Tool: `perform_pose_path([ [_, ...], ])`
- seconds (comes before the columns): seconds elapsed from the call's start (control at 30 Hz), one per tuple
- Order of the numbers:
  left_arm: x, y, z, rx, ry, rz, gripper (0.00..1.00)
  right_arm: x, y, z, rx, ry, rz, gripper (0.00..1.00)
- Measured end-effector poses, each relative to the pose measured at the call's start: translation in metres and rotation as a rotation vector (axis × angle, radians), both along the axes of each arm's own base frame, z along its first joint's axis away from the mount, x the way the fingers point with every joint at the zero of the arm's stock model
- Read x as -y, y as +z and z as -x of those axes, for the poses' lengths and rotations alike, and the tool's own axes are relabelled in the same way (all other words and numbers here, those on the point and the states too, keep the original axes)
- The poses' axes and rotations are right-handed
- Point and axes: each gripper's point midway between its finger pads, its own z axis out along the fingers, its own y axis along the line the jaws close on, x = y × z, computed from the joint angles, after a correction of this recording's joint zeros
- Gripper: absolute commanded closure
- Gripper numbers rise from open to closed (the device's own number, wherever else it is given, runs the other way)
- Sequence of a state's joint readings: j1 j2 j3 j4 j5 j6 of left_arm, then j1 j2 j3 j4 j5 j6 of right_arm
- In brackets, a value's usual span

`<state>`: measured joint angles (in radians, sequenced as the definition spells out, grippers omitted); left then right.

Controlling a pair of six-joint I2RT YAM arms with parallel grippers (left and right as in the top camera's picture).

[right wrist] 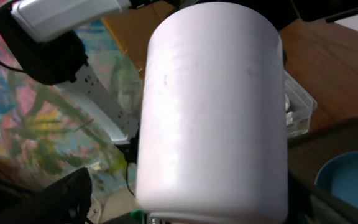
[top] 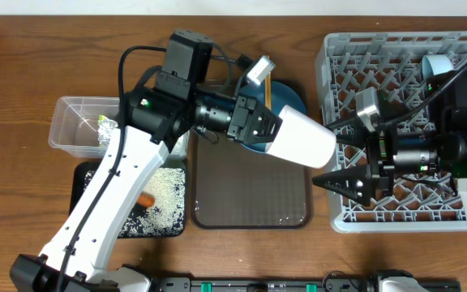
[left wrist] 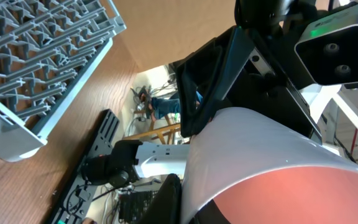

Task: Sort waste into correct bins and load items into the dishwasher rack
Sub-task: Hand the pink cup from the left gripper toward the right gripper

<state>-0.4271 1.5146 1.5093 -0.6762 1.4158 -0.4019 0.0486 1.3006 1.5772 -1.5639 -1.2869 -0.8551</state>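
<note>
Overhead, the pale pink cup (top: pixel 302 139) hangs horizontal just left of the dishwasher rack (top: pixel 396 49), its long axis pointing toward the rack. The left pincer (top: pixel 274 127) is clamped on its rim. The right pincer (top: pixel 328 162), jaws apart, flanks its base.

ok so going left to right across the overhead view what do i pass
clear tub → brown tray → pale pink cup, held up in the left gripper → dishwasher rack; black tray and blue plate left out, they overlap others
</note>
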Motion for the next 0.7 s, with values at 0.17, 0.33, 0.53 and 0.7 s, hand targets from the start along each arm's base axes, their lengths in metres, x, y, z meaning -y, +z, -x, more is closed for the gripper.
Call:
perform_pose_path([
  [0.17,0.0053,-0.0001,0.0067,0.004,-0.023,0.0,0.94,-0.0014,-0.0007,0.0006,0.01,0.008,0.006,0.28],
  [0.33,0.0066,-0.0001,0.0086,0.008,-0.03,0.002,0.94,-0.0006,-0.0029,-0.0009,0.015,0.003,0.019,0.4],
  [0.53,0.0064,-0.0003,0.008,0.014,-0.029,0.002,0.9,-0.0002,-0.0035,-0.0026,0.021,-0.001,0.025,0.47],
  [0.7,0.0063,-0.0033,0.0073,0.001,-0.018,-0.015,0.83,-0.0004,-0.0029,-0.0037,0.032,0.0,0.023,0.54],
])
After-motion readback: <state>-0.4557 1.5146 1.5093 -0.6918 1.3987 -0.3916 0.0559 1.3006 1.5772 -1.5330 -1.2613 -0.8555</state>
